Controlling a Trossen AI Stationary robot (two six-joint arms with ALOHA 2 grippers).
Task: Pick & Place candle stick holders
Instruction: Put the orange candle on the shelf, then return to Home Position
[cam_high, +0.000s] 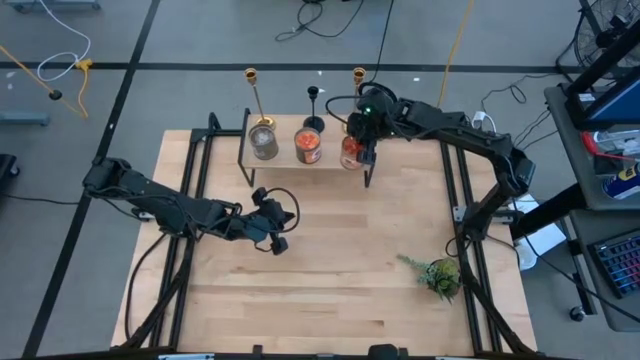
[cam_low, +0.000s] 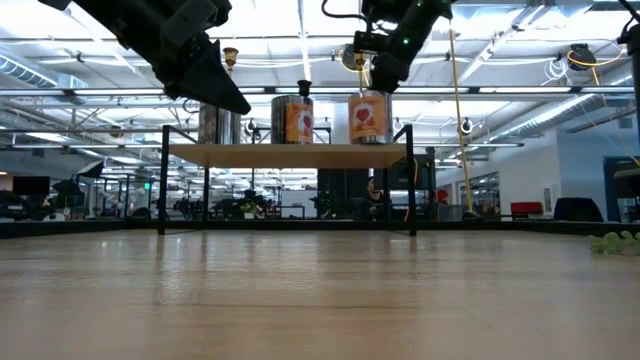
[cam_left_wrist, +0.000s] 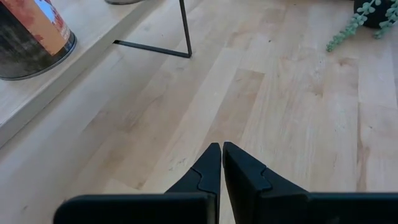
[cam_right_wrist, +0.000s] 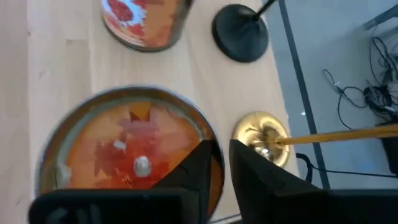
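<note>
We judge this to be the approach step: the right end effector hovers over the right end of the small shelf at the tabletop's twelve o'clock side, and nothing is gripped yet. In its wrist view the two dark fingers stand close together with only a narrow gap, above an orange-labelled can and just beside the round base of a gold candle holder.

All three holders stand upright along the back edge of the shelf. The left gold holder is at about eleven o'clock, the short black holder is at twelve and the right gold holder is at about one o'clock, right behind the working arm.

The next move, as we read it, calls for spreading the fingers, shifting past the can and closing on the thin gold stem without knocking the can or the black holder's base.

The gold holders are polished and mirror-bright, slim rods on flared round feet. They will likely be slippery and easy to tip. The black one is matte, with the same shape. The cans are smooth metal cylinders. The shelf is a pale wood plank on thin black wire legs.

The left end effector waits near the tabletop's centre, its tips pressed together.
</note>
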